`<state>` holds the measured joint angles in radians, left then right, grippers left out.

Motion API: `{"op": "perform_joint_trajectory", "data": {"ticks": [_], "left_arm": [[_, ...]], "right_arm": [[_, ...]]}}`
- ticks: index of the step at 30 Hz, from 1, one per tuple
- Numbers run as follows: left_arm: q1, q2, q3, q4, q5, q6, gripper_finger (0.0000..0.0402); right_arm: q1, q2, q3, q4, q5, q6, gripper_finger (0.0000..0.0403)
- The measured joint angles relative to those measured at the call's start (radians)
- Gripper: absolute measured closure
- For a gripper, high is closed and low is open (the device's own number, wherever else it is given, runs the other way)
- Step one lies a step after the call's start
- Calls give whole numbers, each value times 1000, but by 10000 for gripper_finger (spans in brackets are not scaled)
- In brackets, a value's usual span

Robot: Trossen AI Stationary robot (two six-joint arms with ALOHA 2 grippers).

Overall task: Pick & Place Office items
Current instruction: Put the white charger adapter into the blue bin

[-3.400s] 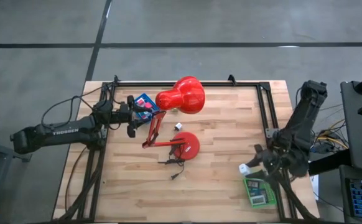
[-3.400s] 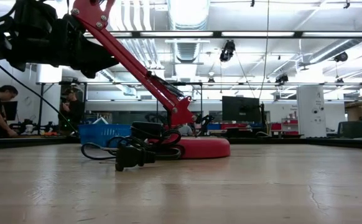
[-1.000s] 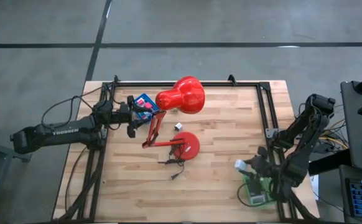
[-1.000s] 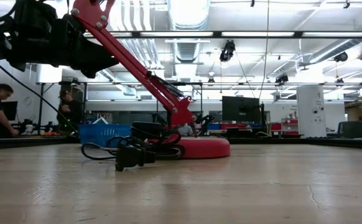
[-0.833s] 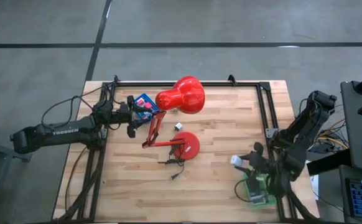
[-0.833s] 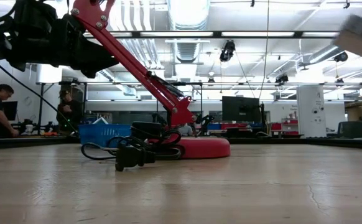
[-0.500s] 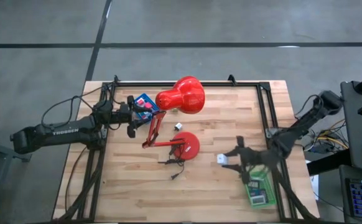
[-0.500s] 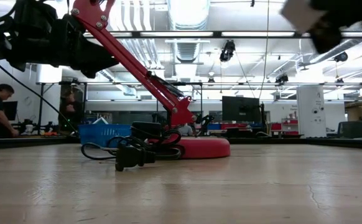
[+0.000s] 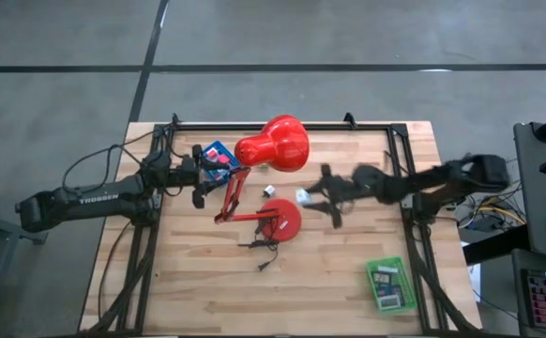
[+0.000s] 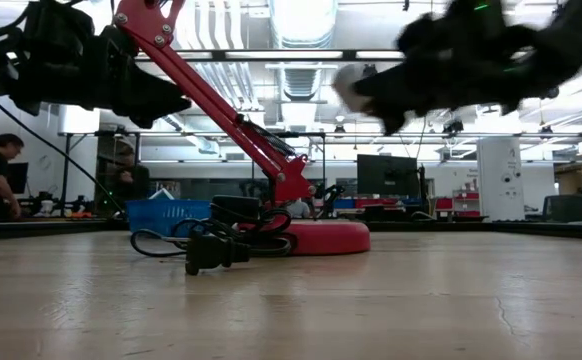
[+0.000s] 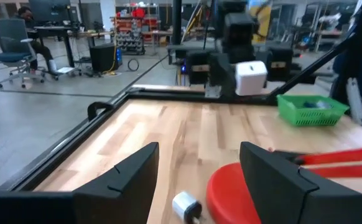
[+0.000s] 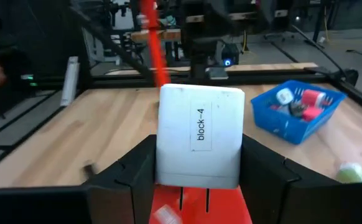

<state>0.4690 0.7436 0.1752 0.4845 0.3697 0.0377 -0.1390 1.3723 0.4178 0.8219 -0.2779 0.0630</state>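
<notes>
Since a second ago the right arm has swung from over the green tray (image 9: 389, 284) at the desk's near right corner out across the desk (image 9: 329, 272), and its end effector (image 9: 309, 197) now hangs in the air just beside the red desk lamp's base (image 9: 283, 218), carrying a white block (image 12: 199, 135) labelled "block-4". Its fingers (image 12: 126, 174) pinch the block from both sides, label facing the wrist camera; the block is clear of the wood, as the low view shows it riding high above the lamp base (image 10: 323, 236). Judging by its heading, it is being ferried toward the blue tray (image 9: 219, 157) at the far left, so the carry looks about midway.

Nearest, the green tray holds a couple of flat rectangular pieces, too small to tell apart. In the middle lie the lamp's round base, its cord with a dark plug (image 9: 263, 265), and one small white piece (image 9: 267, 191) loose on the wood beside the lamp arm. Farther back is the lamp's red shade (image 9: 275, 145). At the far left the left end effector (image 9: 200, 176) waits with fingers spread and nothing between them, just beside the blue tray, which already holds red, white and pink pieces.

Counted: two trays, one lamp, one carried block, one loose white piece.
</notes>
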Motion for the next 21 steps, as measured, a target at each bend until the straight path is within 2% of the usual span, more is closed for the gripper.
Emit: {"op": "perform_joint_trajectory", "data": {"ticks": [5,9,11,21], "left_arm": [[1,-5,0,-33,-63,36,172],[2,-8,0,-46,-73,38,172],[6,-14,0,-80,-112,50,172],[16,-25,-1,-143,-276,67,172]], "right_arm": [[-113,222,204,1,-136,-49,230],[-148,385,376,0,-231,-63,230],[-161,451,451,-3,-266,-63,230],[-241,624,713,-140,-378,-37,230]]}}
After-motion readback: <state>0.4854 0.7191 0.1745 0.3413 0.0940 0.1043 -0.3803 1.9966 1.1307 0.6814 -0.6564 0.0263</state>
